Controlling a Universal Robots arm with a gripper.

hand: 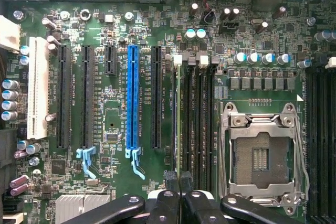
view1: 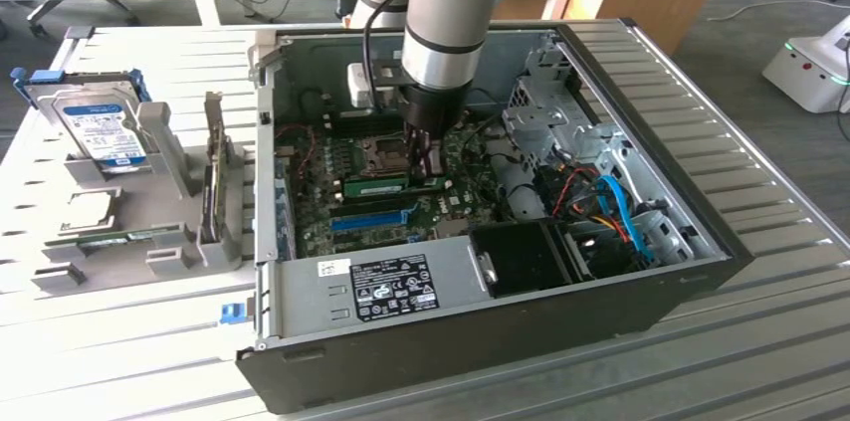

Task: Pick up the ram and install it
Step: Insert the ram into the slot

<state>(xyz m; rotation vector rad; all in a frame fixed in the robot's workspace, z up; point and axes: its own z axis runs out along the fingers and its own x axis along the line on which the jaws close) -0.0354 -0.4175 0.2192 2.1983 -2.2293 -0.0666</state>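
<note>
1. Exterior view, at its far left: a hard drive (view1: pixel 96 127) is standing upright in a grey rack (view1: pixel 170 142). Its blue-and-white label is facing out, with print too small to read.
2. Just to the exterior view's right of it, a card (view1: pixel 214 177) is standing on edge in the same rack.
3. Next, a case (view1: pixel 531 341) is lying open on a slatted table (view1: pixel 743 142). A black sticker (view1: pixel 398 290) with white marks is showing on its near panel, and no word on it can be read.
4. Inside the case, the ram (view1: pixel 385 185) is sitting on edge in a board slot, its pale label unreadable.
5. The arm (view1: pixel 452 13) is reaching down from the top, its silver-and-blue forearm nearly upright. The gripper (view1: pixel 425 164) is pointing straight down, its tips meeting the ram's end toward the exterior view's right.
6. Wrist view, looking straight down at the board: a white slot (hand: pixel 38 90) and a blue slot (hand: pixel 132 95) are lying parallel, with dark slots between them. White lettering is running beside the slots, too small to read.
7. The ram (hand: pixel 178 114) is showing edge-on in the first memory slot, which lies between the blue slot and the socket (hand: pixel 260 156).
8. The gripper (hand: pixel 180 182) is sitting over the ram's end with its fingers (hand: pixel 172 182) pressed together. I cannot tell whether they are pinching the ram.
</note>
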